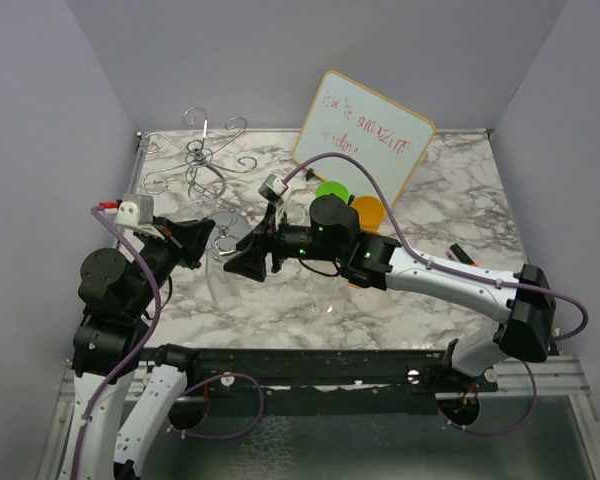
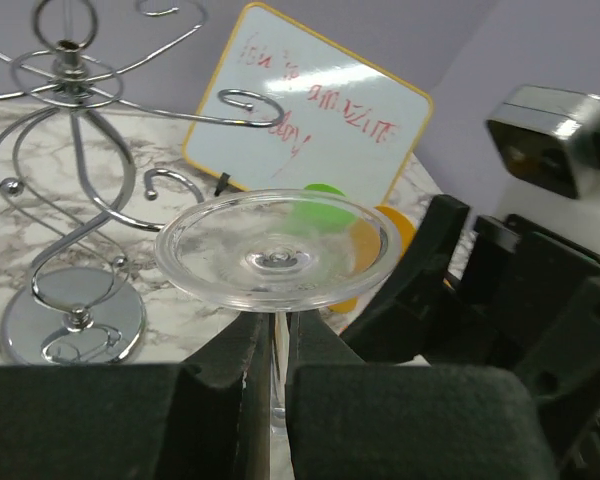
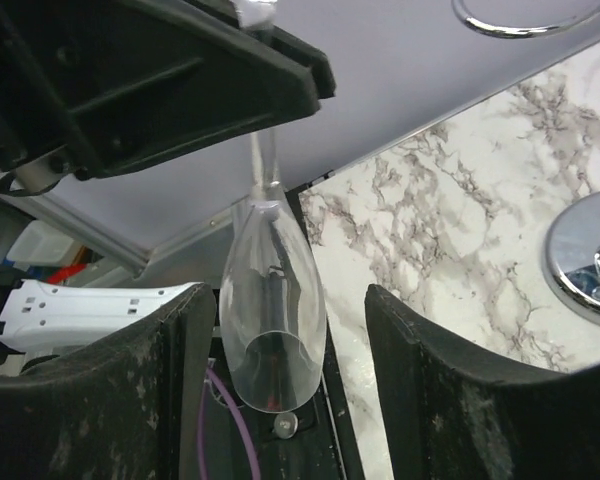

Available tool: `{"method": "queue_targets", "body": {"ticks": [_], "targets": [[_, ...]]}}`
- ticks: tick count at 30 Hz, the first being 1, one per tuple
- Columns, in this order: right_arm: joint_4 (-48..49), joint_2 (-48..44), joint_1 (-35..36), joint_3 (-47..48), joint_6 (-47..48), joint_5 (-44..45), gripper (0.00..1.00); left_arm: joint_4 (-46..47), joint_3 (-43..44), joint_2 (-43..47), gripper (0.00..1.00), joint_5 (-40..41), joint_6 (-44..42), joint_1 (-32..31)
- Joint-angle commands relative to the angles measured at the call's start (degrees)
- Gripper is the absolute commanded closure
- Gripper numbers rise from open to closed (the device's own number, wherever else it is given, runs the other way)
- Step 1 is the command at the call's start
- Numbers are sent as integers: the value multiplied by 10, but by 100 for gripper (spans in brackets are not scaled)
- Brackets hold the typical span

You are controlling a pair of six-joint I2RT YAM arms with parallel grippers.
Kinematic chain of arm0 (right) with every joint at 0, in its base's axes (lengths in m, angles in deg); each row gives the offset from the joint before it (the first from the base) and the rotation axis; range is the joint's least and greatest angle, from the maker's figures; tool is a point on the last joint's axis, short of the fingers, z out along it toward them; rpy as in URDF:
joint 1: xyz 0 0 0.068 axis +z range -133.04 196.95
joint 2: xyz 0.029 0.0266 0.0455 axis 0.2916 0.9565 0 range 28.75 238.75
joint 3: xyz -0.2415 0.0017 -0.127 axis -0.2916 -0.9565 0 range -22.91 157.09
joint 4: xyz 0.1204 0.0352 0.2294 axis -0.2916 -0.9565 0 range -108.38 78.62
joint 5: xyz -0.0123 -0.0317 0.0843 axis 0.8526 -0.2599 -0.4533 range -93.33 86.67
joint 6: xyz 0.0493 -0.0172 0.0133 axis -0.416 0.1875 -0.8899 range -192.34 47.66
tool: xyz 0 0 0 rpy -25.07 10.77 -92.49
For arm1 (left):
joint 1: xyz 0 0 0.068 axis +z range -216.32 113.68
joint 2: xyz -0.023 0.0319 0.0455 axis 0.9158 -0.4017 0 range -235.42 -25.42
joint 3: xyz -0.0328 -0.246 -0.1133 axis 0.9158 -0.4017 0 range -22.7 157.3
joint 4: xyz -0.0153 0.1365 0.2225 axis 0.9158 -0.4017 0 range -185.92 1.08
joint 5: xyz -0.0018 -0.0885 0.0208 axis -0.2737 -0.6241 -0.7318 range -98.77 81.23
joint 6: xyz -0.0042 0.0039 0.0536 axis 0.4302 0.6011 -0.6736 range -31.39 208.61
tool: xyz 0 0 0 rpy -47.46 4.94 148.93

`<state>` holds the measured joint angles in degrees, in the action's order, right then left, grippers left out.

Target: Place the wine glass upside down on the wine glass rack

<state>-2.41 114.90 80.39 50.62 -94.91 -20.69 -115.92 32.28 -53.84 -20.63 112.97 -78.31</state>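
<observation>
Left gripper [image 2: 272, 350] was clamped on the wine glass [image 2: 277, 250] stem, with the glass inverted, foot up, off the table. Right gripper [image 3: 288, 305] jaws were open either side of the bowl, not touching. Wine glass rack [image 2: 75, 322] stood behind the glass. Whiteboard [image 2: 310, 110] had red scrawl, only "amazing" roughly legible.

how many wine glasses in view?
1. The wine glass hangs inverted, stem pinched in the left tool, bowl inside the open right tool. Others may be hidden.
</observation>
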Motion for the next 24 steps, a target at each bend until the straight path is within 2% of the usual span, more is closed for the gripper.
{"method": "queue_targets", "body": {"ticks": [1, 8, 19, 24], "targets": [[46, 18, 4, 23, -33, -47, 36, 42, 15, 17, 100, -126, -31, 2], [153, 16, 4, -9, -89, -51, 44, 91, 0, 29, 100, -183, -13, 1], [222, 25, 4, -32, -121, -44, 64, 142, -13, 37, 100, -220, 26, 1], [264, 22, 4, -47, -128, -58, 82, 156, -20, 39, 100, -225, 36, 1]]}}
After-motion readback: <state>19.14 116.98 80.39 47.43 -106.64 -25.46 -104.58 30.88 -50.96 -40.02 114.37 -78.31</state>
